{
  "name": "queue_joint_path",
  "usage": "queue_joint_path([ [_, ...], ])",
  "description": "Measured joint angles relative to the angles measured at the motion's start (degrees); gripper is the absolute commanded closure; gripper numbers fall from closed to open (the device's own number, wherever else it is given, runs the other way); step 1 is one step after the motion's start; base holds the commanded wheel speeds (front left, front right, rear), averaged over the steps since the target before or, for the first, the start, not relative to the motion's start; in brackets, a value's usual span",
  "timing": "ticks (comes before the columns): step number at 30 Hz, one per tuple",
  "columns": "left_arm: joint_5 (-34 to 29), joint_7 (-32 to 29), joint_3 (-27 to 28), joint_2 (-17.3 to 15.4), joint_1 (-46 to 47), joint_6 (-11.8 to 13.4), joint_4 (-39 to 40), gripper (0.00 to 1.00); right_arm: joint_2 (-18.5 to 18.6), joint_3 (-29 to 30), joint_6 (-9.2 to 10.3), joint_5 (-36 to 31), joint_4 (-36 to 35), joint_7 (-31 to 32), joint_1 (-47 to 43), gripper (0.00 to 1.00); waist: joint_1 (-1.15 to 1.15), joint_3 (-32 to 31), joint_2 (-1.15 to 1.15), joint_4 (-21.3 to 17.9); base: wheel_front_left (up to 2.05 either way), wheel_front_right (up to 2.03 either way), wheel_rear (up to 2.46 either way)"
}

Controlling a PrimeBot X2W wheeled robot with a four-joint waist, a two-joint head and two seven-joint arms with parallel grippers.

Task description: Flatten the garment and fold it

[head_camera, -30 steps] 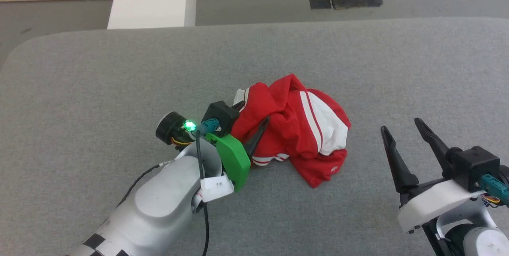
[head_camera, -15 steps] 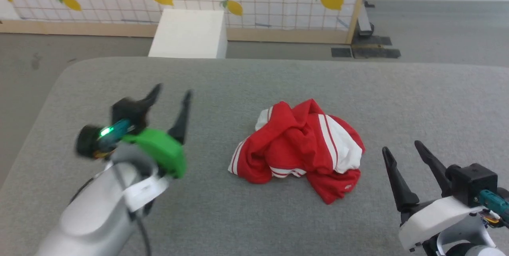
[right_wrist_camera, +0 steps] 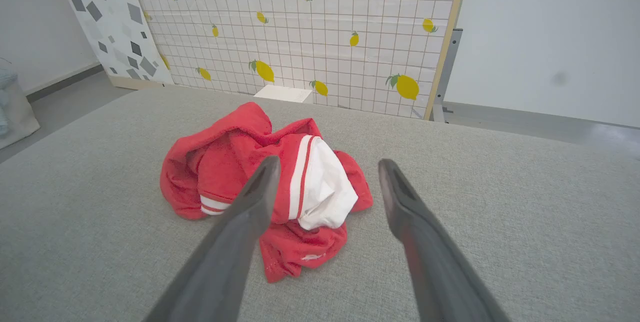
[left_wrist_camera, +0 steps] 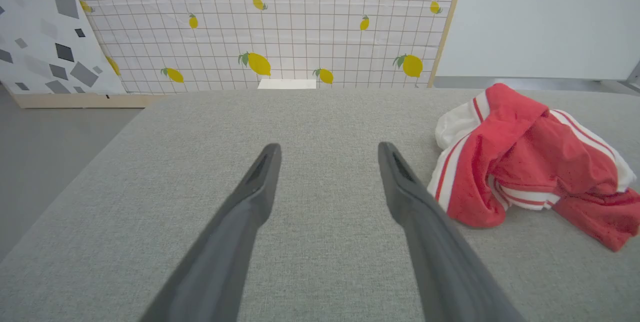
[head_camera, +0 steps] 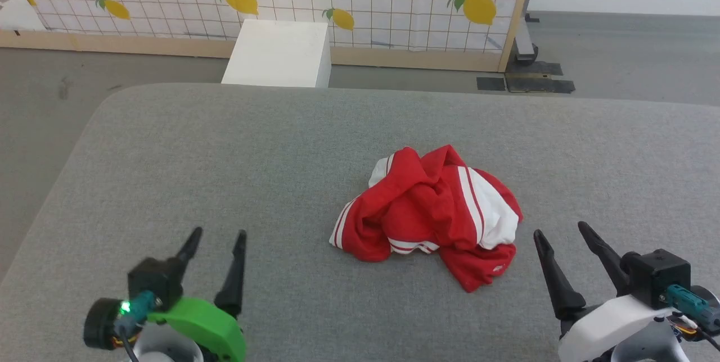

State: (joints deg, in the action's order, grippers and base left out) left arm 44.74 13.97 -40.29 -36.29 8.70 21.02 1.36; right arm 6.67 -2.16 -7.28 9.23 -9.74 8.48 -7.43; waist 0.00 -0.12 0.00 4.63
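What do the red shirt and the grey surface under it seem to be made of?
Red shirt: soft, matte fabric, probably a knit; it lies crumpled in loose folds. Grey surface: woven cloth covering, it seems; a fine matte weave shows.

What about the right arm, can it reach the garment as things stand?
Likely yes: the right gripper stands open close beside the crumpled garment, with bare grey surface between them.

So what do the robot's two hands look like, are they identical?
Nearly. The left gripper and the right gripper each have two long, dark, tapering fingers on a black block with a teal plug. The left wears a bright green plastic shell and a small green light; the right wears a white shell, with thin coloured wires beside it.
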Motion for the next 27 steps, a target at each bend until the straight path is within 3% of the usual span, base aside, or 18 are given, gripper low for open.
queue_joint_path([
  [17, -6.37, 0.51, -1.68, 1.46, -1.77, 1.4, 6.45, 0.0, 0.41, -0.07, 0.0, -0.08, 1.1, 0.24, -0.05, 0.0, 0.0, 1.08, 0.0, 0.21, 0.0, 0.0, 0.0],
  [21, -6.94, 0.51, -2.12, 1.93, -1.45, 0.81, 6.49, 0.0, 2.48, -1.32, 0.0, 0.4, 1.48, 4.86, 0.81, 0.0, 0.0, 2.17, 0.0, 0.82, 0.0, 0.0, 0.0],
  [27, -7.15, 0.51, -2.34, 3.0, 0.28, 0.27, 6.19, 0.0, 6.89, -4.33, 0.0, 4.59, 2.55, 18.5, 7.57, 0.0, 0.0, 4.18, 0.0, 2.51, 0.0, 0.0, 0.0],
])
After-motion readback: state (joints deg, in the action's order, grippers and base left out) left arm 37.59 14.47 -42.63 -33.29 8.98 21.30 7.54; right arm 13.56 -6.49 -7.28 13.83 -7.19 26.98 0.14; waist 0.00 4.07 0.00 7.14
